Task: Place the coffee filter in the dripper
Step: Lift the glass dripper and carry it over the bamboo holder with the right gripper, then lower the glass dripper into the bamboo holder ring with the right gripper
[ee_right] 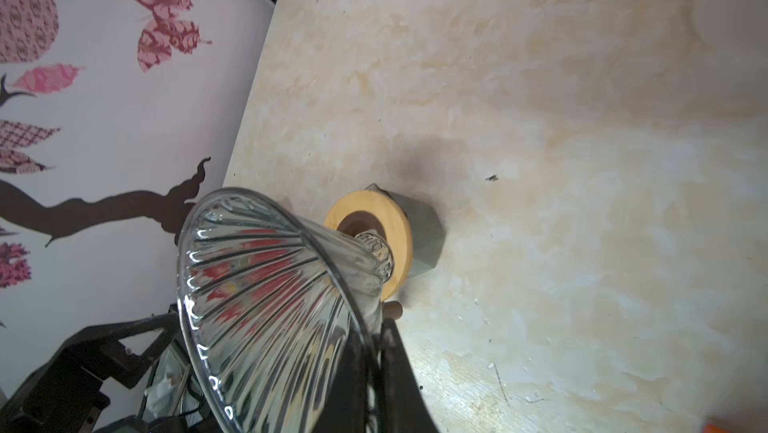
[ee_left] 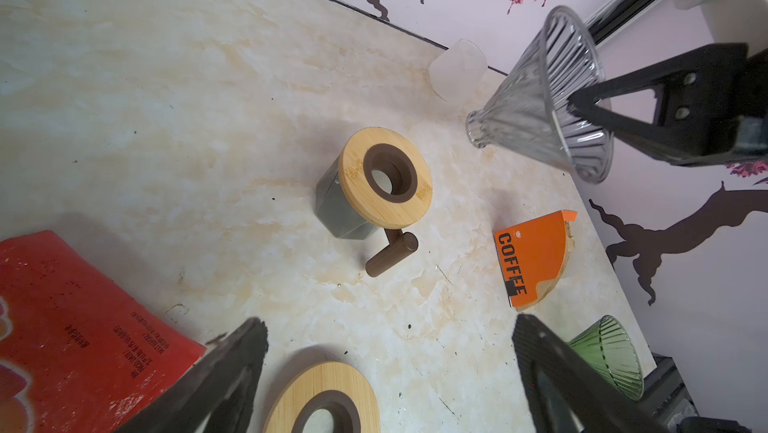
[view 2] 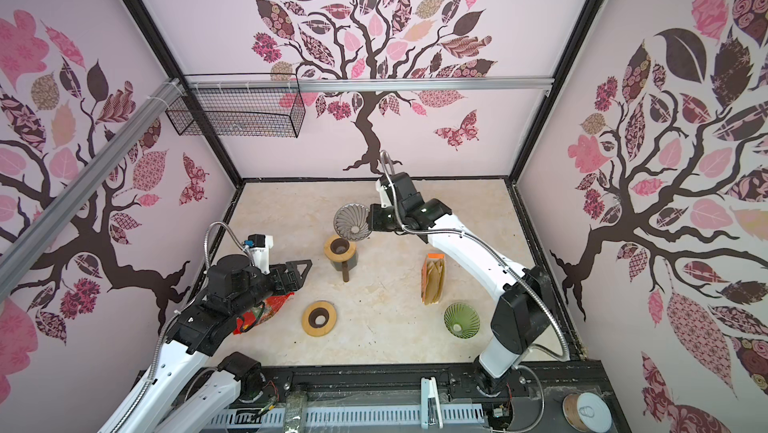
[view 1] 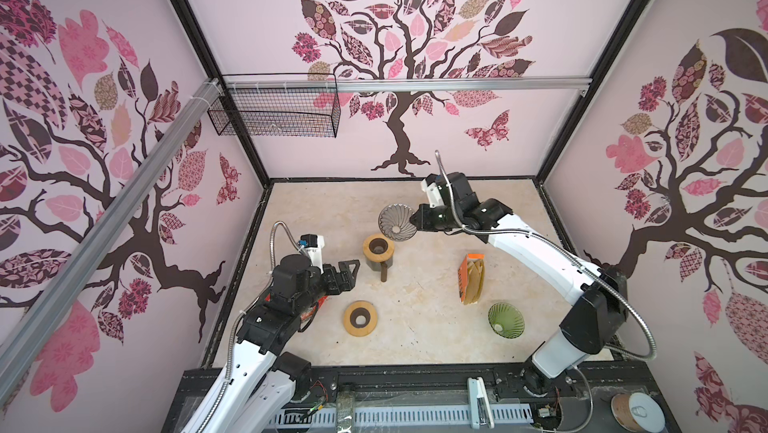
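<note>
at 8 o'clock the left fingers [ee_left: 232, 372] gape wide, empty, over the marbled worktop [view 1: 415, 343]. a loose bamboo ring [view 1: 360, 318] lies flat at 7. a ribbed green glass dripper [view 1: 505, 320] sits at 4. at 3 sits the orange pack of brown paper coffee filters [view 1: 472, 279], untouched. at centre is a bamboo-collared grey server [view 1: 378, 249]. just beyond, the right fingers [ee_left: 719, 90] pinch a clear fluted glass dripper [view 1: 395, 222] by its rim, likely to seat it there.

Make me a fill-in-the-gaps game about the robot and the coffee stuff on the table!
1. The right end effector is shut on the rim of the ___ glass dripper.
2. The left end effector is ___ and holds nothing.
3. The filters sit in an ___ box marked COFFEE.
Missing words: clear, open, orange.
</note>
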You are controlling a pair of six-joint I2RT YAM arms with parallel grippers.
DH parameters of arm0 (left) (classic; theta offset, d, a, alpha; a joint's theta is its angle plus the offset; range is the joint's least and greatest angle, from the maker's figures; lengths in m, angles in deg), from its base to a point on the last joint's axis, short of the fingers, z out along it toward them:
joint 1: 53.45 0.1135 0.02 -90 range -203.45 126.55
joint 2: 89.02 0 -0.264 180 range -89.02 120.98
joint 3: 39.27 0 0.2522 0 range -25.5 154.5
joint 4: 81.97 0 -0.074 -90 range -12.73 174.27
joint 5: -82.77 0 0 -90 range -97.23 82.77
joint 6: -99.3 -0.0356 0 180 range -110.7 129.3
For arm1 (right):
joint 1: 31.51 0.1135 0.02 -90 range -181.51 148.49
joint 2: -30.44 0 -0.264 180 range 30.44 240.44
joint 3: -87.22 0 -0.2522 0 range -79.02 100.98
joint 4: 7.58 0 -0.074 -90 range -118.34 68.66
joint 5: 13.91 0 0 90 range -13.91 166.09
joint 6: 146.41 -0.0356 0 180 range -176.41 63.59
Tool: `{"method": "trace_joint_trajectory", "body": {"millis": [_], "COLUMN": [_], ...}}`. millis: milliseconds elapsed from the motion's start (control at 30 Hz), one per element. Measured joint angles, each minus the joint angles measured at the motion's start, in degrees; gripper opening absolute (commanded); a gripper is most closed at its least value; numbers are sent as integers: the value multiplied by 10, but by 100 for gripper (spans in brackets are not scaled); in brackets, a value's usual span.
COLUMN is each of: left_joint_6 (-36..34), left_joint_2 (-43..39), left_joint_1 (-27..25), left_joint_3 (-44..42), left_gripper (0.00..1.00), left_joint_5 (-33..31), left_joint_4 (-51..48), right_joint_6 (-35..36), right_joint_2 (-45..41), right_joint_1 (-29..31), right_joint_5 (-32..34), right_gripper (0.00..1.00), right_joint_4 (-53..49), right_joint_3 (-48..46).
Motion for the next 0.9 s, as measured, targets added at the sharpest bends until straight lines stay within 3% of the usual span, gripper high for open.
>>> {"method": "trace_joint_trajectory", "body": {"millis": [900], "left_joint_6": [0], "left_joint_2": [-12], "left_joint_1": [2], "left_joint_3": [0], "left_gripper": [95], "left_joint_5": [-25], "left_joint_4": [-10], "right_joint_6": [17], "right_joint_2": [118], "right_joint_1": [36], "right_joint_5": [-10], "right_gripper": [7], "right_joint_4": [-27], "right_joint_3": [87]}}
